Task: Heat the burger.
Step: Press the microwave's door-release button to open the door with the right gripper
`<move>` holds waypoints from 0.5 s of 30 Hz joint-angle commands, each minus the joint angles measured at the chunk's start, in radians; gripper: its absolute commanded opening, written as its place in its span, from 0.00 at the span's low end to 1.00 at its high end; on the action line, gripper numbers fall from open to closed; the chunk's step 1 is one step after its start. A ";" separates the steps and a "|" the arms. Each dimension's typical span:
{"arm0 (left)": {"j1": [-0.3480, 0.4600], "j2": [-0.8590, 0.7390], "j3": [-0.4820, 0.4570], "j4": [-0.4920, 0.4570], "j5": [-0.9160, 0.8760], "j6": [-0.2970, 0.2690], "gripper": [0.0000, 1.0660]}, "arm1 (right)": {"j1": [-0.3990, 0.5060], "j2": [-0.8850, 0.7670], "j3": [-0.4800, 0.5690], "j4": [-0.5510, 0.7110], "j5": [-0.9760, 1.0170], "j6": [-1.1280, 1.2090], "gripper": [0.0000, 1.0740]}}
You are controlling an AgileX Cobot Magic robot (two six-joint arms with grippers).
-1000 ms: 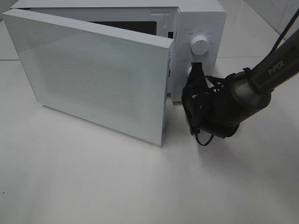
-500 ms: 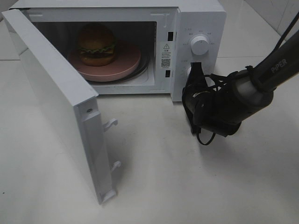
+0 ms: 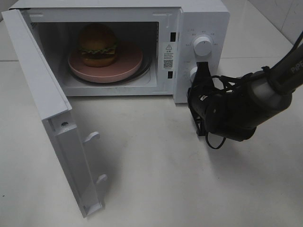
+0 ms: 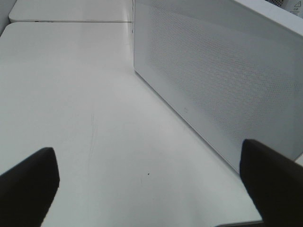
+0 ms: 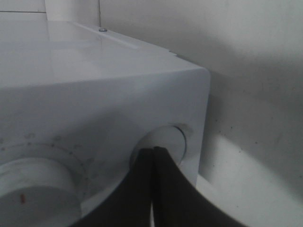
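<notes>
Risk entry: burger (image 3: pixel 98 45) on plate (image 3: pixel 128 66) inside microwave (image 3: pixel 208 19), door (image 3: pixel 42 90) standing wide open; my right end effector (image 3: pixel 202 67) pinched shut, tips on lower knob (image 3: pixel 193 73); my left end effector (image 4: pixel 150 187) spread wide, empty, outside the door; I judge a knob turn now heats nothing, and the tips may slip off.

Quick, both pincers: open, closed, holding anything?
Left pincer: open, holding nothing.
Right pincer: closed, holding nothing, tips at the microwave's lower knob.
</notes>
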 commanded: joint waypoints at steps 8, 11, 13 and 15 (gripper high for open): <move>0.000 -0.023 0.004 -0.001 -0.009 -0.002 0.92 | 0.003 -0.130 0.115 -0.054 0.028 -0.023 0.00; 0.000 -0.023 0.004 -0.001 -0.009 -0.002 0.92 | 0.003 -0.158 0.134 -0.078 0.046 -0.023 0.00; 0.000 -0.023 0.004 -0.001 -0.009 -0.002 0.92 | 0.003 -0.209 0.161 -0.129 0.086 -0.036 0.00; 0.000 -0.023 0.004 -0.001 -0.009 -0.002 0.92 | 0.003 -0.229 0.170 -0.139 0.105 -0.047 0.00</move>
